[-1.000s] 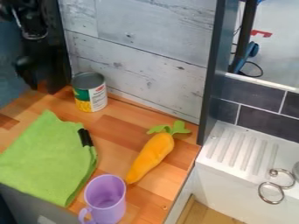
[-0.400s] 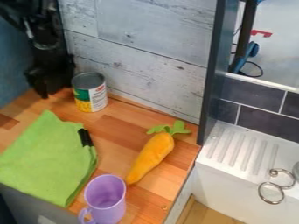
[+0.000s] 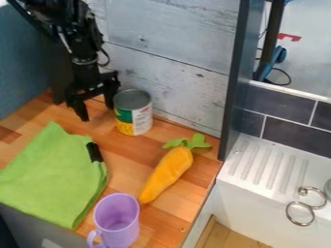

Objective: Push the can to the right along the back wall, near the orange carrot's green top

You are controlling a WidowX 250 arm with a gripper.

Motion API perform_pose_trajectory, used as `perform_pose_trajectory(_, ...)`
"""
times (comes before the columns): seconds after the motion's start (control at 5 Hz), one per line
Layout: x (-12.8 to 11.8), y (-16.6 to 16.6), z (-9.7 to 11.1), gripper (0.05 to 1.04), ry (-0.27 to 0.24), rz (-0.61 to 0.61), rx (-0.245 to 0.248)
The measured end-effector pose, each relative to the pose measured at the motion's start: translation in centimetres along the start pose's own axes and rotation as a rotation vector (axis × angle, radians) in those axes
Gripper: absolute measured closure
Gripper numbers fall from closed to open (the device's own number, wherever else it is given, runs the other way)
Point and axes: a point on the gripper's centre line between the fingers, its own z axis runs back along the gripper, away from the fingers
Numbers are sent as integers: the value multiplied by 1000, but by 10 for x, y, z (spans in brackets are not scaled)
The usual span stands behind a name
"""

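Evidently open, the black two-finger gripper (image 3: pixel 96 102) hangs just beside the upright metal can with a green-and-yellow label (image 3: pixel 133 113), one finger nearest its wall; low, even contact should prevent tipping.

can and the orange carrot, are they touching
Apart. The camera view shows wooden counter between the can and the leafy top of the carrot.
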Motion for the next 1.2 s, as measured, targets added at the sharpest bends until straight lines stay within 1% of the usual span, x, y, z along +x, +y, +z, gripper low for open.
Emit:
perform_pose_trajectory(0.2, -26, -17, 4, 83, 16, -94, 23)
perform_pose_trajectory(0.4, -33, -20, 23, 83, -2, -128, 31)
perform_pose_trajectory(0.6, -37, -23, 31, 83, 11, -159, -1)
perform_pose_trajectory(0.8, -39, -16, 48, 83, -9, -194, -5)
perform_pose_trajectory(1.0, -31, 14, 79, 83, -46, -362, 64)
perform_pose_trajectory(1.2, -35, 59, 99, 83, 28, -617, 83)
